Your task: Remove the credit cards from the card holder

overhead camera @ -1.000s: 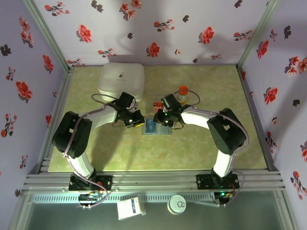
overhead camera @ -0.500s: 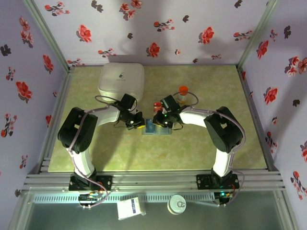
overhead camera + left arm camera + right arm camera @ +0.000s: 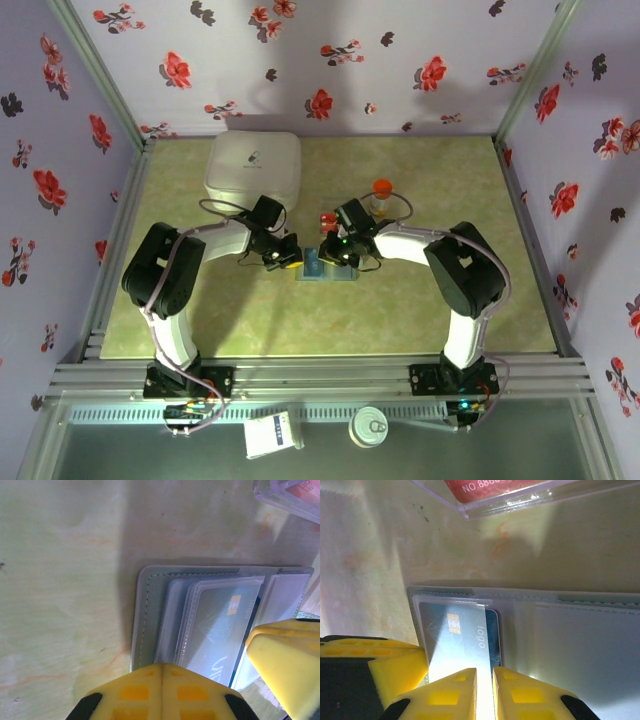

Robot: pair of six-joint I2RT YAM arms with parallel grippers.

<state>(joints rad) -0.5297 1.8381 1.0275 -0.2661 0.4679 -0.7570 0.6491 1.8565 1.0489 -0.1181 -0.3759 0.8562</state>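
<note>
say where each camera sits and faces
top external: above and behind the bases, looking down at the table; both arms, left hand and right hand at the card holder
left wrist: on the left arm, facing down; its yellow fingers at the bottom
right wrist: on the right arm, facing down; its fingers at the bottom
shared: both wrist views show the open card holder close up

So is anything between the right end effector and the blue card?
Just the clear sleeve of the card holder, lying over the blue card. The right end effector sits at the card's edge, nothing else between.
</note>
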